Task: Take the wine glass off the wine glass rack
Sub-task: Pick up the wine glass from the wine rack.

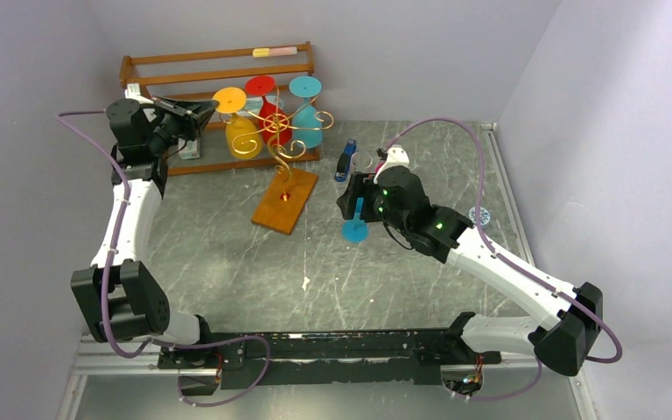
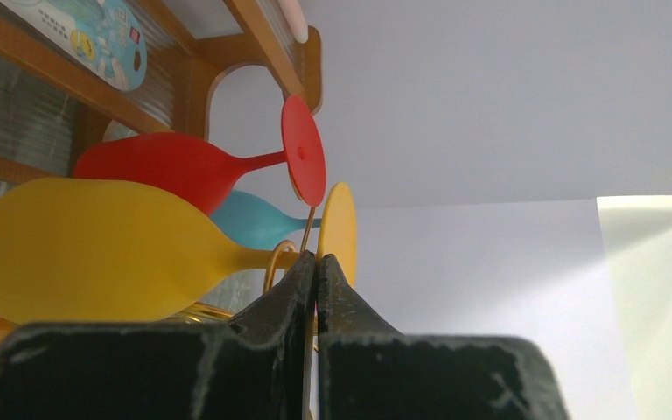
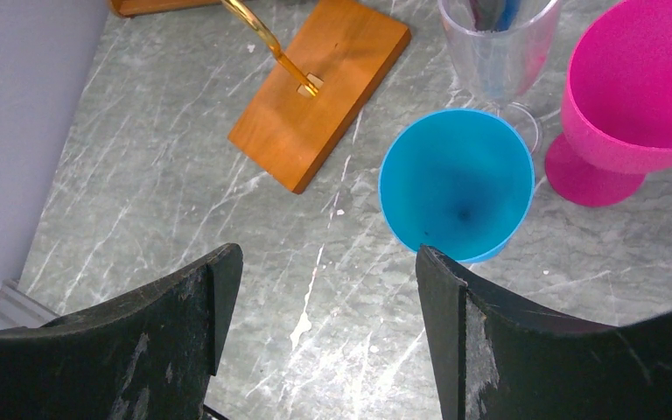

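Yellow plastic wine glass (image 1: 243,136) hangs bowl-down on the gold wire wine glass rack (image 1: 273,210), a tree of curled scroll arms on a flat orange-brown wooden base towards the far left of the grey marbled counter (image 1: 227,262). Its round foot sits uppermost. I judge the stem is slid into a wire curl, so the foot bears the weight and keeps the glass from dropping.

The left tool (image 1: 206,109) points in from the left at foot height, which would suit drawing the stem sideways out of its curl. In the left wrist view its fingers (image 2: 293,289) are pressed together with no real gap, their tips just at the join of yellow stem and foot. Whether they nip anything thin I cannot tell.

The right tool (image 3: 325,254) is spread wide and grips nothing, hanging above an upright blue plastic wine glass (image 3: 457,184) on the counter.

Counted, three glasses hang on the rack: the yellow one, a red plastic wine glass (image 1: 261,85) and a teal plastic wine glass (image 1: 305,86). Three more stand on the counter: the blue one, a clear stemmed glass (image 3: 499,44) and a pink plastic goblet (image 3: 639,87). One gold rack stands there, with one brown wooden slatted shelf (image 1: 219,59) behind it.
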Tool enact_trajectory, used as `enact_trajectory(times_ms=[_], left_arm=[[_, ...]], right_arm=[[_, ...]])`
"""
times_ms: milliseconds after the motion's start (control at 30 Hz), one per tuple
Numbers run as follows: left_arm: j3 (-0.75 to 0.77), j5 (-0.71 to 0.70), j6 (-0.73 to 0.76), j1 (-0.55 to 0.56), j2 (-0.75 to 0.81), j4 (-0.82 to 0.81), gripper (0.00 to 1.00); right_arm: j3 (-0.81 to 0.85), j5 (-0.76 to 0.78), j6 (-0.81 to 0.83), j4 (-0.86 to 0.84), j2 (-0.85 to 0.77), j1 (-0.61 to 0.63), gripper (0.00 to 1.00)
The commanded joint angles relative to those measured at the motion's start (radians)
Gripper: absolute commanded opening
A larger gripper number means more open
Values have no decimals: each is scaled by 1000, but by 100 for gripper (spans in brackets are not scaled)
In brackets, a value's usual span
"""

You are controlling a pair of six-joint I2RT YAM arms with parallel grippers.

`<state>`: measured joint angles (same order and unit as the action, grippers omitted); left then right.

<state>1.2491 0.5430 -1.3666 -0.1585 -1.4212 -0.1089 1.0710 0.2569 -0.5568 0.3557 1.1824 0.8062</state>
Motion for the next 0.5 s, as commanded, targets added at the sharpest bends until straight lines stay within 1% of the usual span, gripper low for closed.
enact_trajectory(times_ms=[0,67,300,467], left_arm=[[37,29,44,29,-27,-16,5],[37,40,60,35,-30,-6,5],[9,85,59,41,-17,-59,5],[52,98,121,42,-12,15,5]], right_arm=[[-6,1,-2,-15,-2,-4,77],[-6,-1,-3,-12,0,-3,77],[-8,4,9,-15,0,-4,77],[-13,-2,6,-19,5,-4,77]])
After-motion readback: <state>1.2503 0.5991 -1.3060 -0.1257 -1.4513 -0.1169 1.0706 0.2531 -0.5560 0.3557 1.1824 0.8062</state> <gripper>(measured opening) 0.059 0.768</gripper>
